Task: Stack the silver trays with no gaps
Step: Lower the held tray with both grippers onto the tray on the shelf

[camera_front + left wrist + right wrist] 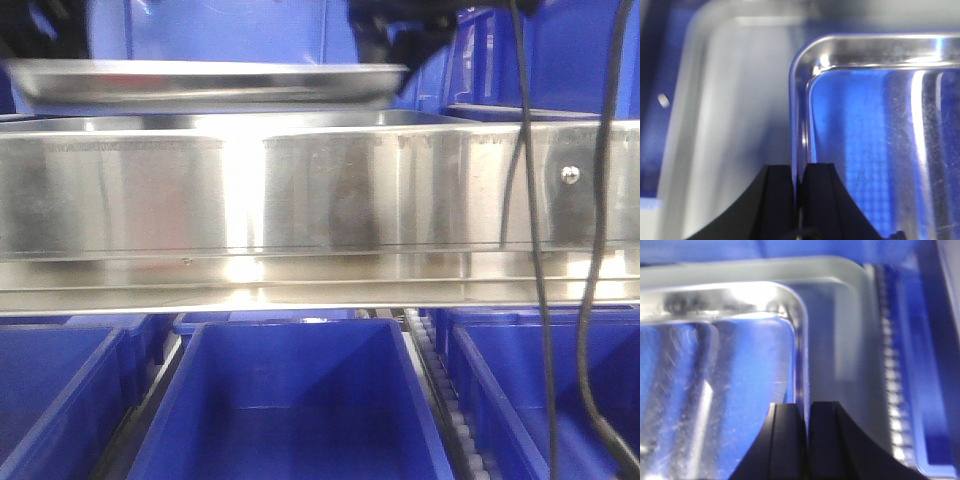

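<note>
The upper tray [200,82] is up in the air, roughly level, with a clear gap between it and the lower tray [730,100] sitting right under it. It's a shallow shiny steel pan with a rolled, flared rim and rounded corners, and the floor has fine scratches and picks up a lot of blue reflection. The lower one looks duller and soft in both wrist views, just out of focus. From above, the upper tray's corners sit inside the lower tray's outline, not lined up with it.

My left tool [797,172] is pinched closed on the left rim, with the black fingers either side of the rolled edge. The right tool [805,410] is clamped on the right rim the same way.

In the front view, a long flat steel shelf rail [300,190] with a screw [568,173] hides most of the lower tray. Deep blue crates [290,400] sit below it, two dark cables [535,300] hang on the right, and a beaded roller strip [890,370] runs beside the trays.
</note>
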Controlling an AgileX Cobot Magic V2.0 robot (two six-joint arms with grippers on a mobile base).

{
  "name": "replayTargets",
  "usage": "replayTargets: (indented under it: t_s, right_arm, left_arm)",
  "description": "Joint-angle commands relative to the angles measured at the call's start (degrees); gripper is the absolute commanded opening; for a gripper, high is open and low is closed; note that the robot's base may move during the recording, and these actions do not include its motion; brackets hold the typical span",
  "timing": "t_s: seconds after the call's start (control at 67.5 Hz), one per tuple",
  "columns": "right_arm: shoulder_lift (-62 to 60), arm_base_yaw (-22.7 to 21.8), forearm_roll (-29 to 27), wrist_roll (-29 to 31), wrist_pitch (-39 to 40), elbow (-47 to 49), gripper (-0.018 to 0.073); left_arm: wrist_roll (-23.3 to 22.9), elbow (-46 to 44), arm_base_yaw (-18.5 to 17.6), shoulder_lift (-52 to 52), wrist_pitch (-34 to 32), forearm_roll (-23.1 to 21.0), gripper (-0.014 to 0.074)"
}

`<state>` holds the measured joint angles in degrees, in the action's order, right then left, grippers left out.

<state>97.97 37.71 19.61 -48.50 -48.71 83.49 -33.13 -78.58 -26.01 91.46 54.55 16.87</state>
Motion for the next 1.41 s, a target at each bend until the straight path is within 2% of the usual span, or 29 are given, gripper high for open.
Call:
replayTargets:
  t_s: [0.0,0.267,0.341,0.43,0.504,0.578,0.652,0.726,0.918,1.052,1.155,1.289,1.348,1.392]
  right_arm:
    - [-0.5,0.7,-2.2,0.6,6.0,1.0,-0.0024]
    - [-0.5,0.7,-2.2,0.6,6.2,1.0,-0.0024]
    - [-0.5,0.7,-2.2,0.6,6.2,1.0,-0.0007]
    - [-0.5,0.7,-2.2,0.6,6.2,1.0,0.0130]
    - [-0.5,0.7,-2.2,0.6,6.2,1.0,0.0251]
    - [-0.5,0.7,-1.9,0.6,6.2,1.0,0.0335]
    - [-0.5,0.7,-0.8,0.6,6.2,1.0,0.0365]
    - [-0.5,0.6,0.2,0.6,6.0,1.0,0.0361]
    - [-0.5,0.1,0.2,0.6,6.0,1.0,0.0361]
    - [-0.7,0.1,0.2,0.6,5.9,1.0,0.0323]
    - [-2.4,0.1,0.2,0.6,5.6,1.0,0.0179]
    - [-6.4,0.6,-0.1,0.6,4.7,1.0,-0.0035]
    - [-8.1,0.8,-0.1,0.6,4.3,1.0,-0.0014]
    - [-9.2,1.3,-0.1,1.0,4.2,1.0,-0.0016]
  left_arm:
    - [0.6,-0.2,-1.1,0.4,-3.2,-4.7,-0.0006]
    - [0.6,-0.2,-1.1,0.6,-2.9,-3.4,-0.0006]
    - [-0.7,-0.2,-1.1,0.6,-2.9,-3.0,0.0002]
    - [-3.7,-0.2,-1.1,0.6,-2.9,-1.0,0.0100]
    - [-5.0,-0.2,-1.1,0.6,-2.6,0.5,0.0232]
    - [-6.7,-0.2,-1.1,0.6,-1.2,2.3,0.0367]
    - [-9.4,-0.2,-1.1,0.6,0.8,5.0,0.0463]
    - [-9.6,-0.2,-1.1,0.6,2.1,6.5,0.0485]
    - [-9.6,-0.2,-1.0,0.6,2.7,6.9,0.0482]
    - [-9.7,-0.4,-1.0,0.1,2.5,7.1,0.0426]
    - [-9.7,-0.7,-1.0,-2.2,1.7,7.0,0.0292]
    - [-7.7,-0.8,-1.0,-6.9,1.0,3.5,0.0043]
    - [-6.9,-0.8,-1.0,-8.9,0.8,2.3,-0.0035]
    - [-5.8,-0.8,-1.1,-10.4,0.2,1.3,-0.0013]
